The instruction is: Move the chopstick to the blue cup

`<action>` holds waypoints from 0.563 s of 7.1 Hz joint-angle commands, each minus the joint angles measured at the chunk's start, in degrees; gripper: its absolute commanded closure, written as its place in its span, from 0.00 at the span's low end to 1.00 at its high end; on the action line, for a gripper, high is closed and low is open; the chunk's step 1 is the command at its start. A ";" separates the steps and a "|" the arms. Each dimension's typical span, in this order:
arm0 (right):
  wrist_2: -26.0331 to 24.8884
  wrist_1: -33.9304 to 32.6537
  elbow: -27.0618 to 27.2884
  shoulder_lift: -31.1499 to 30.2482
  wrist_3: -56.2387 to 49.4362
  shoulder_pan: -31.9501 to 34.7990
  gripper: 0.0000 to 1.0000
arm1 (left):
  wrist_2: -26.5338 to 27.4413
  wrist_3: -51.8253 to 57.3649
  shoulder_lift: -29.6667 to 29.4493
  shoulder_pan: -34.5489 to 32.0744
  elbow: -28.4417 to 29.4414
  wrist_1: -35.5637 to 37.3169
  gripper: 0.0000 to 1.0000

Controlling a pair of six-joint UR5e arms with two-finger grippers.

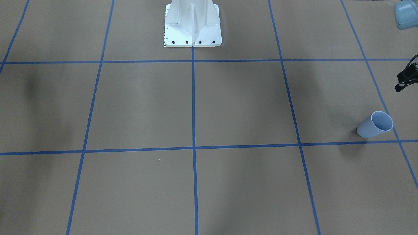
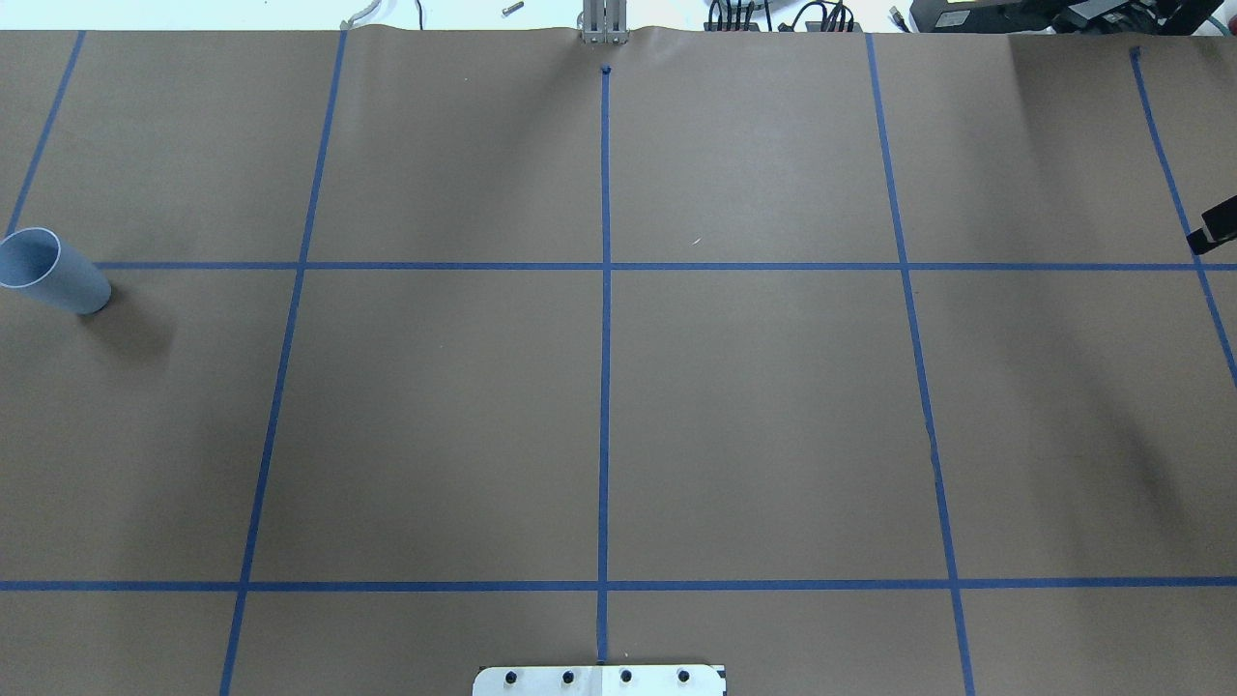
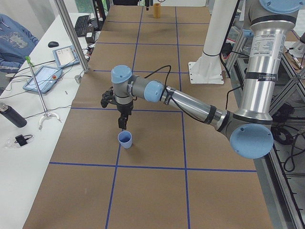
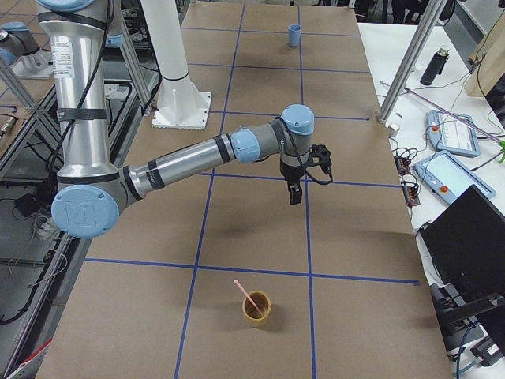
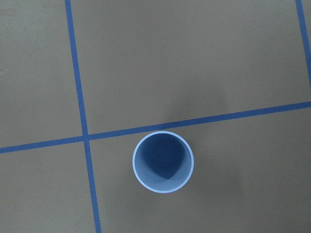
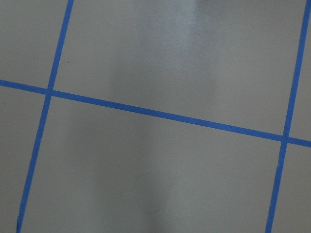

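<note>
The chopstick (image 4: 247, 294) leans in a tan cup (image 4: 256, 310) at the end of the counter (image 2: 754, 406) on the robot's right, its upper end tilted out over the rim toward the robot's side. It is well apart from the blue cup (image 3: 125, 140), which stands upright at the opposite end. Nothing grips the salmon-pink stick.

The left arm (image 3: 190, 102) reaches across the brown paper covering, and the left fingers (image 3: 123, 124) point down, hanging well above the blue cup and a little to its far side without touching it. The left wrist camera looks straight down into the cup's darker blue inside. The cup sits just beside a crossing of blue tape lines (image 2: 605, 387), close against one of them.

The right arm (image 4: 189, 162) stretches out over the middle of its half of the counter. The right fingers (image 4: 294, 193) point down above a tape line, raised off the surface and well short of the tan cup. The right wrist camera shows only paper and tape.

The left and right fixed views show both arms down to the grippers, but it cannot be told whether either pair of fingers is spread or pressed together.

The white robot base (image 1: 192, 26) stands bolted at the counter's edge between the two arms — the tape grid runs out from it in both directions
</note>
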 commanded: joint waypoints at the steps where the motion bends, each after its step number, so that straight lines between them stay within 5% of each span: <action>1: 0.21 -0.15 0.15 -0.35 -1.56 0.40 0.00 | 0.05 -0.66 -0.04 0.24 -0.94 -0.35 0.02; 4: 0.39 -0.07 0.06 -0.26 -0.87 0.32 0.00 | 0.05 -5.63 -0.04 1.03 -0.42 -1.84 0.02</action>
